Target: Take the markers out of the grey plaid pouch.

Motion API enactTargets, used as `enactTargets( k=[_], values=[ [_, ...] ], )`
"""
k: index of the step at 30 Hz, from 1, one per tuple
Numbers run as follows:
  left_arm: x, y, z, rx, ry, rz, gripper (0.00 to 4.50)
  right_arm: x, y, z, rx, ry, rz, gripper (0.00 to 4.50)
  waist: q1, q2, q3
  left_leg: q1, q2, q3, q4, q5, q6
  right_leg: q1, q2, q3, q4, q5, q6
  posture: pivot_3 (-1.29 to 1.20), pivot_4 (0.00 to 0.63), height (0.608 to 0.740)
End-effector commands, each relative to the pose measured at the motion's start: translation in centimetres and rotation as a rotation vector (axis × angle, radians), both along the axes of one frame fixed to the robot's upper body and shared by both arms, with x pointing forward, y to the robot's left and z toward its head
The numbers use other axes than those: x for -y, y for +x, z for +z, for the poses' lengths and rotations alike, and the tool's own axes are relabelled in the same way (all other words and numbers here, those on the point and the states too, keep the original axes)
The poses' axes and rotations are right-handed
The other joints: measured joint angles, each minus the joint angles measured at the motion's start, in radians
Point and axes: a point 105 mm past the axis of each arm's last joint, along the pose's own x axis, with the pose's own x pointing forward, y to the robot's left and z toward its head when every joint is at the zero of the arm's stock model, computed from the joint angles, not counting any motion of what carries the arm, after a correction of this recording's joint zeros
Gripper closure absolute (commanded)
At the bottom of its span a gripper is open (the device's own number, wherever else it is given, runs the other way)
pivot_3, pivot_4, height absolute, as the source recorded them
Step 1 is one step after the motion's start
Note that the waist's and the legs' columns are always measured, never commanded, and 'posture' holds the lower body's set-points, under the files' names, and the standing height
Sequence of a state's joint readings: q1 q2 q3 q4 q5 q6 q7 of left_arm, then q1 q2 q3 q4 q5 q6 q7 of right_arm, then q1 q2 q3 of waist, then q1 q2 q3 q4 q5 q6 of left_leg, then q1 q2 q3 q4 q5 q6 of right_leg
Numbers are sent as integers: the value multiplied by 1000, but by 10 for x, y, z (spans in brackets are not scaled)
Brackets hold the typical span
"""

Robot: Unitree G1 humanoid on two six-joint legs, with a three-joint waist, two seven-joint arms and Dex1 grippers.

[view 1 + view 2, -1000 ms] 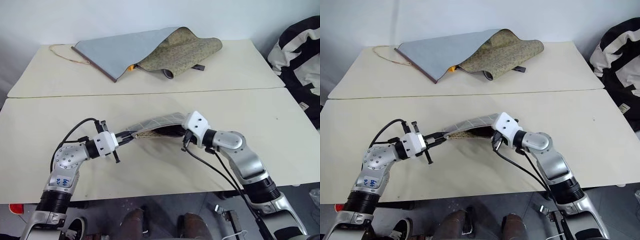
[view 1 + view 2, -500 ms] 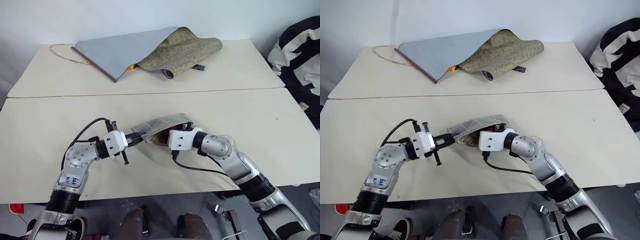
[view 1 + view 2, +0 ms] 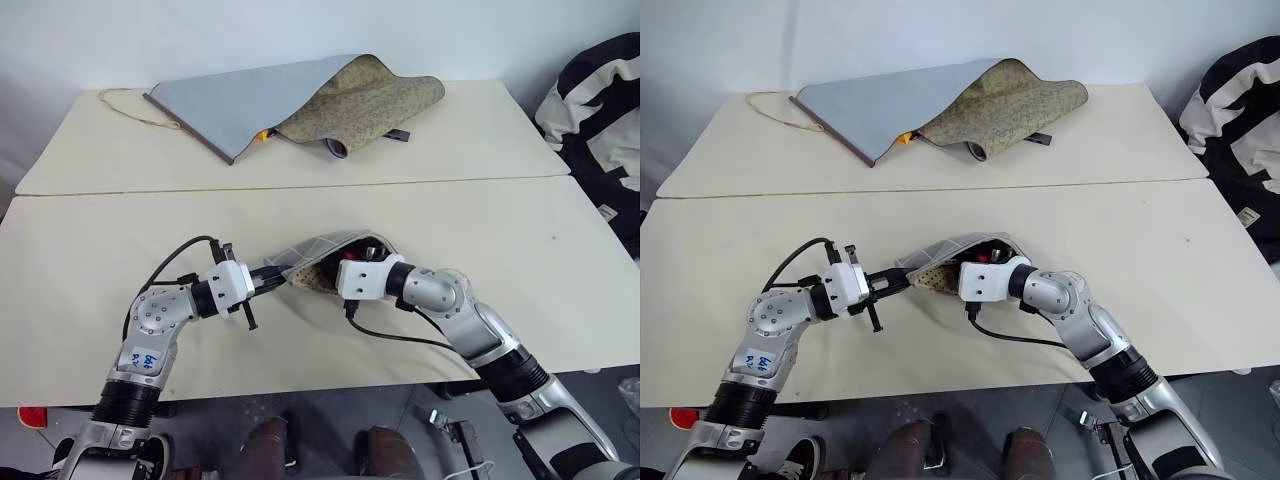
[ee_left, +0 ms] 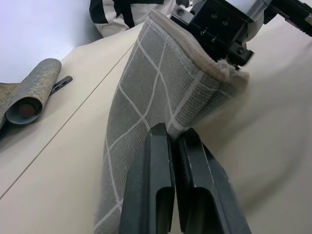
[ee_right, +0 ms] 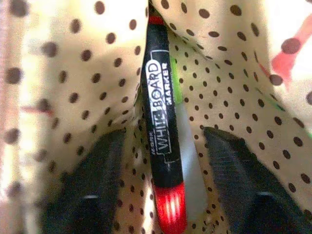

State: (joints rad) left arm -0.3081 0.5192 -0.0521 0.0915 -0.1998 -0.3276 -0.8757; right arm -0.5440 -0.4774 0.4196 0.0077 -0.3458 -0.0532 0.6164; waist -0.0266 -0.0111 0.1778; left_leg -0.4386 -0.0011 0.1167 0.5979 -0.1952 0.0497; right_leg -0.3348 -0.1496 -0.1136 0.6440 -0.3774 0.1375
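Tables: two cream tables (image 3: 90,250) pushed edge to edge, with a seam running across between the far one and the near one where I work.

Folded cloth: large grey-blue and olive patterned cloth (image 3: 300,100) lies on the far table, well apart from my arms; one rolled end shows in my left wrist view (image 4: 29,100).

Striped fabric: a black and white bundle (image 3: 600,110) sits past the right end of the tables.

Grey plaid pouch: the grey plaid pouch (image 3: 325,250) is held up off the near table between my two arms, arched, its mouth turned toward my right arm. The white grid lines run along its outer face (image 4: 146,92); the lining is cream with dark dots (image 5: 68,73).

Left gripper: my left gripper (image 3: 272,281) is clamped on the pouch's left end, fingers (image 4: 156,195) pressed together with the plaid fabric pinched between them.

Right gripper: my right gripper (image 5: 173,161) is pushed into the pouch mouth, its white wrist block (image 3: 360,278) at the opening. The two black fingers (image 5: 97,180) stand apart, one on each side of the markers, not touching them that I can see.

Markers: the markers (image 5: 161,122) lie inside the pouch, between my right fingers. One is black-bodied with a red end toward the camera, printed "WHITEBOARD MARKER". A pale green one lies just beside it, partly underneath.

Cord: a thin tan loop (image 3: 135,105) lies at the folded cloth's left corner.
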Motion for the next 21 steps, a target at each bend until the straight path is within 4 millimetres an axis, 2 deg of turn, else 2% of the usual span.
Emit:
enactTargets(
  k=[1, 8, 13, 16, 20, 21],
  values=[
    [7, -5, 12, 22, -44, -39, 4500, -2, 3, 15, 50, 57, -17, 2036, 0, 0, 0, 0, 0, 0, 0, 0, 0, 0, 0, 0, 0, 0, 0, 0, 150, 740],
    [24, -14, 15, 5, -37, -89, 4500, -11, 11, 5, 90, -28, -15, 2036, 0, 0, 0, 0, 0, 0, 0, 0, 0, 0, 0, 0, 0, 0, 0, 0, 150, 740],
    [24, -14, 16, 7, -30, -83, 4500, -14, 18, 4, 85, -15, -35, 2036, -1, 0, 0, 0, 0, 0, 0, 0, 0, 0, 1, 0, 0, 0, 0, 0, 150, 740],
    [22, -12, 14, 3, -24, -69, 4500, -13, 15, 2, 78, -21, -24, 2615, 1, 0, 0, 0, 0, 0, 0, 0, 0, 0, 1, 0, 0, 0, 0, 0, 150, 740],
    [15, -8, 8, -6, -10, -24, 4500, -11, 5, 10, 47, 25, 20, 3908, 0, 0, 0, 0, 0, 0, 1, 0, 0, 1, 1, 0, 0, 0, 0, 0, 150, 740],
    [13, -7, 6, -5, -1, -14, 4500, -11, 0, 13, 36, 40, 46, 3917, 1, 0, 0, 0, 0, 0, 1, 0, 0, 1, 1, 0, 0, 0, 0, 0, 150, 740]
  ],
)
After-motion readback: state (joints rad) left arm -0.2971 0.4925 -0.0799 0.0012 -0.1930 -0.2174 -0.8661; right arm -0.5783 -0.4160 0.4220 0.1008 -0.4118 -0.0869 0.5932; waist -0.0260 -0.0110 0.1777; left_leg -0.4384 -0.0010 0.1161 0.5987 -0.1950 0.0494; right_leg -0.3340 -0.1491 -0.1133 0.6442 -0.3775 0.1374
